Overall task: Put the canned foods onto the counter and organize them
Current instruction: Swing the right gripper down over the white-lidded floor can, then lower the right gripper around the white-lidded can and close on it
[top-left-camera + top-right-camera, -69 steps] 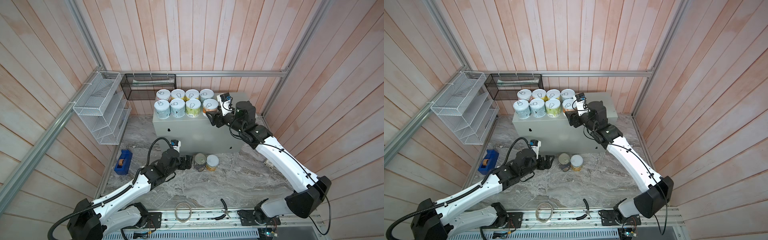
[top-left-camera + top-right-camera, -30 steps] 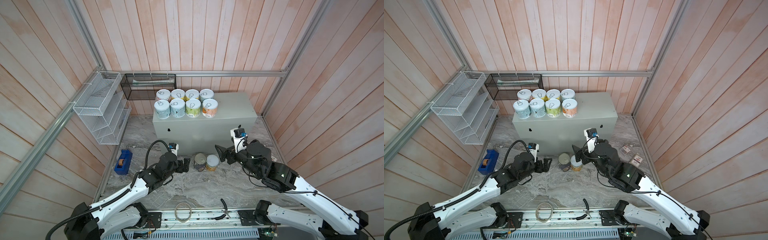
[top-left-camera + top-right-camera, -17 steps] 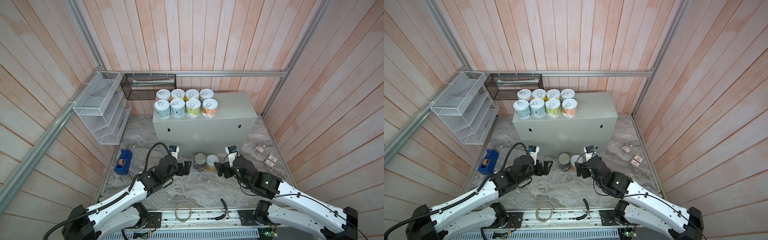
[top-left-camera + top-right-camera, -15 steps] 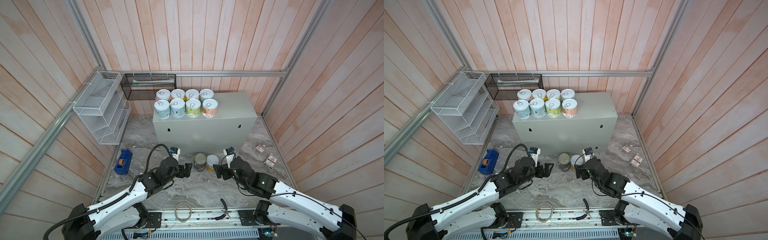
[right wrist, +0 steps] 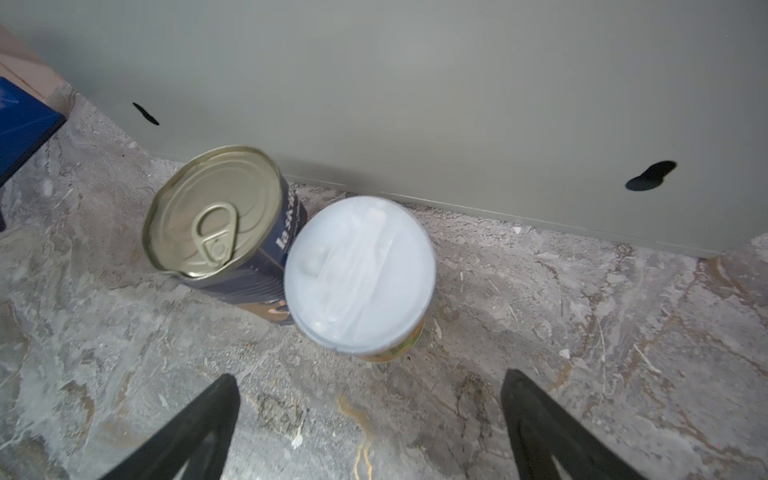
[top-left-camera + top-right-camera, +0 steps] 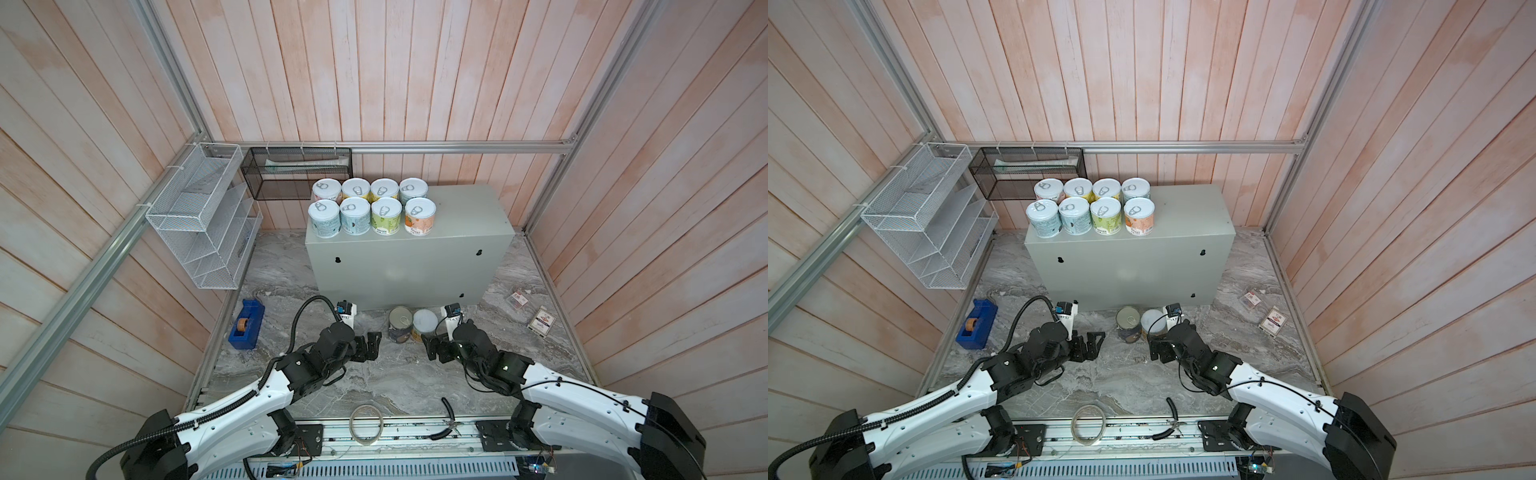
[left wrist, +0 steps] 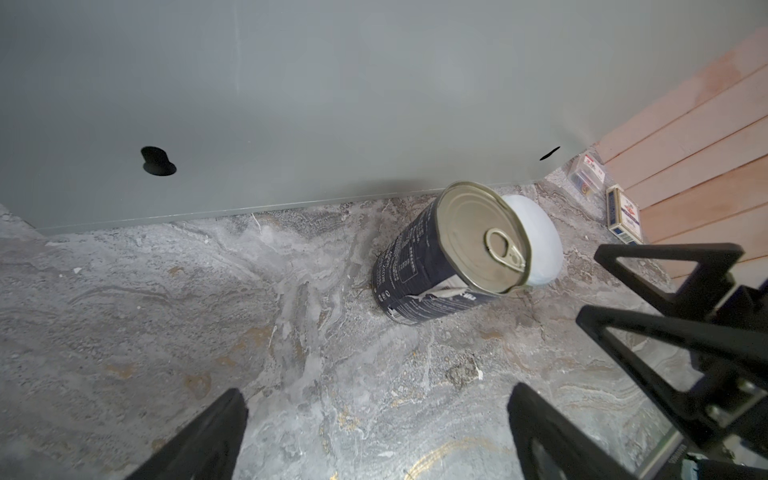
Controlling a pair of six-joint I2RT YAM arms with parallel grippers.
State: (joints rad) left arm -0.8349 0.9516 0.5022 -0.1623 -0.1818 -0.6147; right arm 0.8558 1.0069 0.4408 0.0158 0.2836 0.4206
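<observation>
Several pastel canned foods [image 6: 370, 205] stand in two rows on the left part of the grey-green counter [image 6: 469, 212]. On the marble floor in front of it stand a dark navy can [image 6: 400, 324] [image 7: 432, 266] and, touching it, a white-lidded can [image 6: 424, 323] [image 5: 359, 274]. My left gripper [image 6: 371, 345] [image 7: 376, 415] is open, held above the floor just left of the navy can. My right gripper [image 6: 432, 347] [image 5: 370, 399] is open, right in front of the white-lidded can, with nothing between its fingers.
A blue tape dispenser [image 6: 246, 324] lies at the floor's left edge. A white wire rack [image 6: 199, 220] and a black mesh basket [image 6: 297, 172] hang on the walls. Small card boxes [image 6: 540, 324] lie at the right. A tape roll ring [image 6: 365, 424] and pliers [image 6: 446, 419] sit at the front.
My right arm has come down from the counter top, leaving the orange can there, and now sits low by the white-lidded can. The left gripper has hardly moved.
</observation>
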